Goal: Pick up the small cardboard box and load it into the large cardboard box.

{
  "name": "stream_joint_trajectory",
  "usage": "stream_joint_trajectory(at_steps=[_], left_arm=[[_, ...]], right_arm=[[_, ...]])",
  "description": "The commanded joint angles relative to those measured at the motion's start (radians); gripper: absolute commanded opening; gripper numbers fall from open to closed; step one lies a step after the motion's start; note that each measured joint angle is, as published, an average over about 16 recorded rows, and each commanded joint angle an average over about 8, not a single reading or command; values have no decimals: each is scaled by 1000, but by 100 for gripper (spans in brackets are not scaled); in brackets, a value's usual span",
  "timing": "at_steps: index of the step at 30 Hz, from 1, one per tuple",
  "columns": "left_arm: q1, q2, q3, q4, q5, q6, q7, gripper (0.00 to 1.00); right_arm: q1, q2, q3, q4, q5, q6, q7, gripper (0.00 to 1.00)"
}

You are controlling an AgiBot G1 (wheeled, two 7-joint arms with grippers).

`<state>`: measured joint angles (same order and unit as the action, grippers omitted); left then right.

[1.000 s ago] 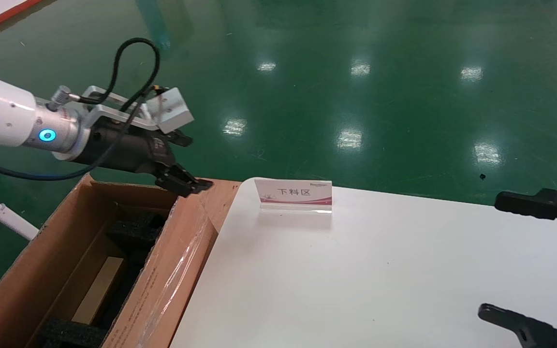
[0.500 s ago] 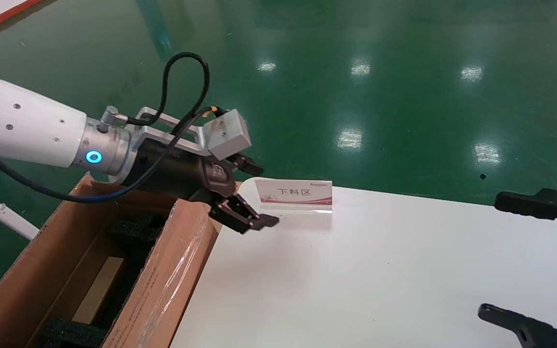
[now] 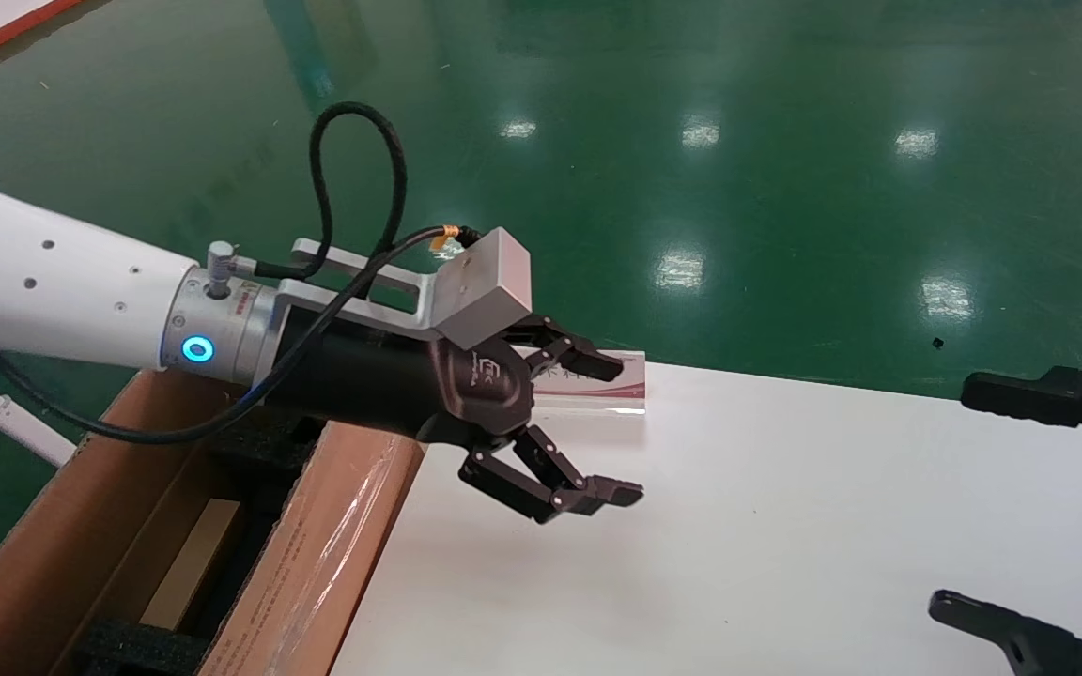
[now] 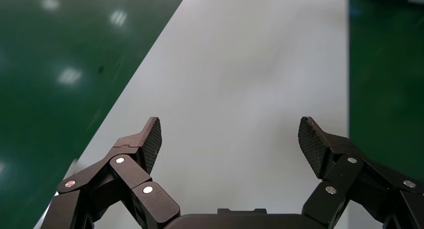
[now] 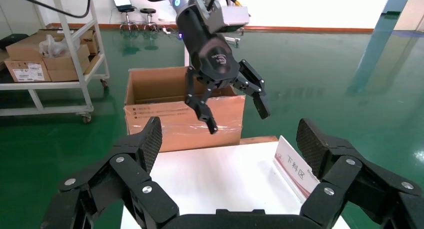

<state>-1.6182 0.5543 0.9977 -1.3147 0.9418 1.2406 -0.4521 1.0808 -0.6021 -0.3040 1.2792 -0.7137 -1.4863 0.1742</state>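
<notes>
The large cardboard box (image 3: 316, 554) stands open at the table's left edge, with black foam (image 3: 142, 648) inside and shiny film on its near flap; it also shows in the right wrist view (image 5: 185, 116). A tan rectangular face (image 3: 189, 563) lies low between the foam pieces; I cannot tell whether it is the small cardboard box. My left gripper (image 3: 624, 427) is open and empty, held above the white table (image 3: 738, 526) just right of the large box; it also shows in its own wrist view (image 4: 229, 134) and the right wrist view (image 5: 239, 120). My right gripper (image 3: 959, 498) is open and empty at the right edge.
A small white and pink sign (image 3: 621, 380) stands at the table's far edge, partly behind the left gripper's upper finger; it also shows in the right wrist view (image 5: 295, 171). Green floor lies around. A white cart (image 5: 50, 54) with cartons stands beyond the large box.
My left arm has swung right, from above the large box's far rim out over the white table, staying open and empty. The right arm has not moved.
</notes>
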Motion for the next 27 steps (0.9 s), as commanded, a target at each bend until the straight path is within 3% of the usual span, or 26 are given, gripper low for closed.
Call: stream_joint_trajectory(at_steps=[1, 19, 23, 27], left_arm=[[50, 5, -66, 3, -19, 23, 24, 100], [489, 51, -646, 27, -190, 229, 238, 100], [537, 56, -710, 31, -209, 252, 262, 100], [543, 57, -718, 31, -211, 255, 265, 100]], right_arm=[[0, 0, 0, 0, 0, 0, 0, 100], [-1, -1, 3, 0, -2, -1, 2, 100], [-1, -2, 5, 1, -3, -2, 2, 100], [-2, -2, 6, 1, -4, -2, 3, 100]])
